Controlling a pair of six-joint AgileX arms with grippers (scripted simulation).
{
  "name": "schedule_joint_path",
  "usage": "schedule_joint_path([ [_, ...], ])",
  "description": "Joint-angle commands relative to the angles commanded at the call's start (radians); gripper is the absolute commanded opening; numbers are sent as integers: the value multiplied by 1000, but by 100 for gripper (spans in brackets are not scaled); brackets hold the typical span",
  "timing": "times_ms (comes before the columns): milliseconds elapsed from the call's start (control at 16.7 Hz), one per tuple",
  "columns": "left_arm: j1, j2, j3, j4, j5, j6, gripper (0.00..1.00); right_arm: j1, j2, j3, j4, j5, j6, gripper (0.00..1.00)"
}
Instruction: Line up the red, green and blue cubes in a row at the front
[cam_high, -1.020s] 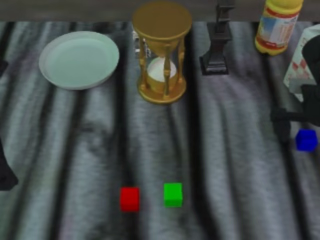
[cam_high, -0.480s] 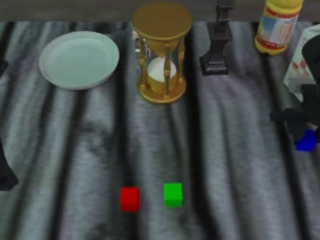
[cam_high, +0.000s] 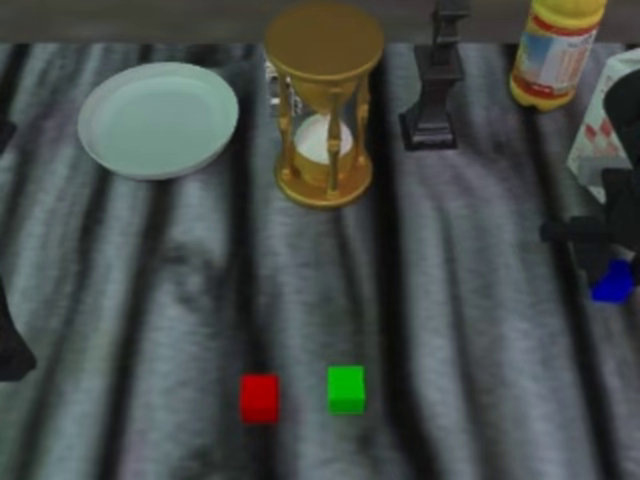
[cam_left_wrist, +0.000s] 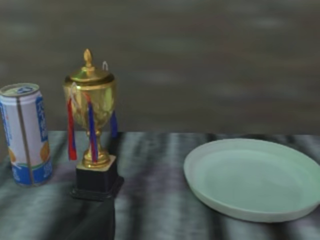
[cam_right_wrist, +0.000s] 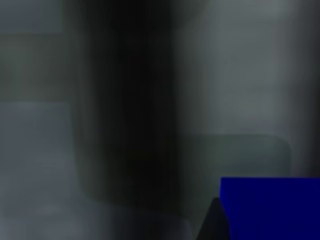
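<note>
Overhead, the red cube (cam_high: 259, 398) and the green cube (cam_high: 346, 389) sit side by side, near each other but apart, toward the front of the counter (cam_high: 470, 360), which is draped in a grey streaked cloth. The blue cube (cam_high: 611, 283) lies well apart from them at the counter's right edge, partly covered by the right gripper (cam_high: 603, 262); whether its fingers are closed on the cube or merely around it cannot be told. In the right wrist view the blue cube (cam_right_wrist: 270, 207) fills one corner — the rest is dim. The left arm (cam_high: 12, 345) is parked at the left edge, a dark fingertip in sight. Along the back stand a pale green plate (cam_high: 158, 118), a gold hourglass (cam_high: 323, 105), a dark trophy base (cam_high: 432, 95) and a yellow-capped bottle (cam_high: 555, 50). The left wrist view shows the plate (cam_left_wrist: 252, 179), a gold trophy (cam_left_wrist: 92, 130) with ribbons — and a drink can (cam_left_wrist: 25, 134).
</note>
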Motion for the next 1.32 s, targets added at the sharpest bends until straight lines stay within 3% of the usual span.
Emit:
schedule_joint_path([
  [540,0,0,0,0,0,0,100,8,-98,139,-241,-1,-2,0],
  [900,0,0,0,0,0,0,100,18,-104,140,-249,-1,14,0],
  [1080,0,0,0,0,0,0,100,115,-132,116,-255,0,106,0],
  [1320,0,0,0,0,0,0,100,358,-198,52,-268,0,304,0],
])
